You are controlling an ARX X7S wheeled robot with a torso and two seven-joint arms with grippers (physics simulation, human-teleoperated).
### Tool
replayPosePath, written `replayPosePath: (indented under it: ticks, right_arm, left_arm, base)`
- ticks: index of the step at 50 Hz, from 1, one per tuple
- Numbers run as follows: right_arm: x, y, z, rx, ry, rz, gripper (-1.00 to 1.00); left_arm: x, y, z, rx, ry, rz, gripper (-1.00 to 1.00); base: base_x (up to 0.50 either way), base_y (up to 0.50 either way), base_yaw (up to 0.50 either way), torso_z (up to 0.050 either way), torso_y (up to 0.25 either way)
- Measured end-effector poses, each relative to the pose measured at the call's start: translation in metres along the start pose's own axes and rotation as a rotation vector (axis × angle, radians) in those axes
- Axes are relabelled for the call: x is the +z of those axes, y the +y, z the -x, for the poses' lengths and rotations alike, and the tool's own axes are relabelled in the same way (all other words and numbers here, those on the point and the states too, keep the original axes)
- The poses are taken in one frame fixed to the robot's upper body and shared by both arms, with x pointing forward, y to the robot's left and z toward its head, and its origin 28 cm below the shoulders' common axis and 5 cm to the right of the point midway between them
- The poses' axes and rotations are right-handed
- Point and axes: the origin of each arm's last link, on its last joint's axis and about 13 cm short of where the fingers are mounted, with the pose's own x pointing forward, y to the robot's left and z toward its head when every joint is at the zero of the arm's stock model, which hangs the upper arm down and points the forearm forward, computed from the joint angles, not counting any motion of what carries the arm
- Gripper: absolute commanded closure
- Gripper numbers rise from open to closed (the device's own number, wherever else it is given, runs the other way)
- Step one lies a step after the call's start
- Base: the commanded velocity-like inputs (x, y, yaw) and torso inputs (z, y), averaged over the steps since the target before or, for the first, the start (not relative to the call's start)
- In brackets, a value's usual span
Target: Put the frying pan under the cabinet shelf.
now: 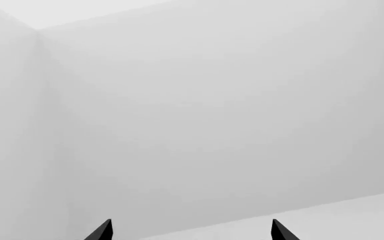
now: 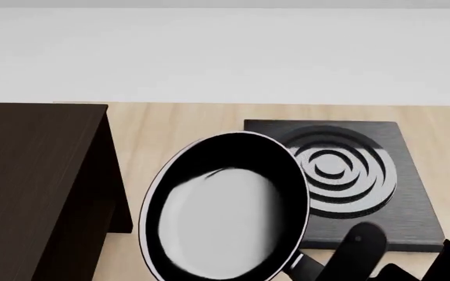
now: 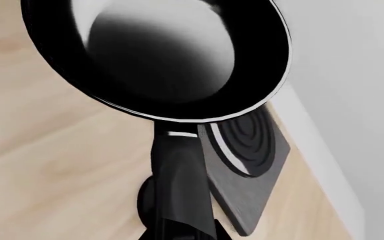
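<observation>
Frying pan (image 2: 225, 211) aloft, lower centre of head view, between cabinet shelf (image 2: 30, 175) at left and stove plate (image 2: 381, 175). Right pincer (image 3: 178, 220) clamps handle (image 3: 178, 170). We judge pan rigid, glossy, front-heavy: grip handle near bowl. Left pincer (image 1: 190, 231) spread, empty.

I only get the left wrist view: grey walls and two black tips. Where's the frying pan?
Observer: The head view shows the frying pan tilted, its rim overlapping the black stove plate.
Operator: And the cabinet shelf?
Observer: The dark wooden cabinet shelf stands to the pan's left, apart from it.
Operator: Which arm is near the pan?
Observer: The right one: the right wrist view looks along the pan's black handle.
</observation>
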Motion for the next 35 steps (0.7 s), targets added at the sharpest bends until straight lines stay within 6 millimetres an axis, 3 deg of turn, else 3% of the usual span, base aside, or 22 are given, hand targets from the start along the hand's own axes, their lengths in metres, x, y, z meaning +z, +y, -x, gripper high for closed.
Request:
replayPosePath:
  ticks: [35]
  right_arm:
    - [0.002, 0.014, -0.019, 0.087, 0.023, -0.043, 1.00]
  left_arm:
    - [-0.004, 0.004, 0.003, 0.012, 0.005, 0.000, -1.00]
  base:
    - [0.00, 0.00, 0.00, 0.001, 0.001]
